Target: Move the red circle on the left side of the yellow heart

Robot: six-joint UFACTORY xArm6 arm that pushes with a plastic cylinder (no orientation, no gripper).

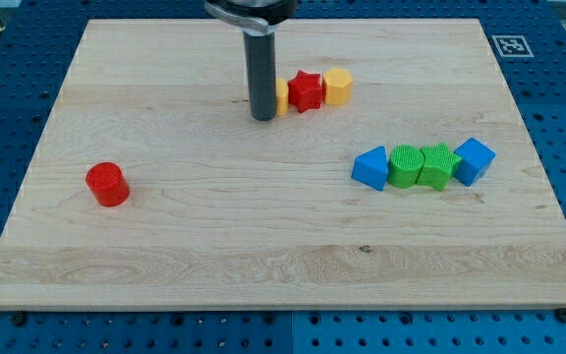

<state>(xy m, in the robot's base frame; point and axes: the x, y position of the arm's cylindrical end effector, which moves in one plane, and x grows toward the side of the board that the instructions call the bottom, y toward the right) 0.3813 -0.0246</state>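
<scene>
The red circle (107,184) is a short red cylinder at the view's left on the wooden board (165,265). My tip (263,118) rests near the view's top centre, touching the left side of a yellow block (281,96) that the rod mostly hides; its shape cannot be made out. The red circle lies far to the lower left of my tip.
A red star (306,91) and a yellow hexagon (338,87) sit right of the hidden yellow block. At the right stands a row: blue triangle (369,168), green circle (405,165), green star (439,165), blue cube (474,160).
</scene>
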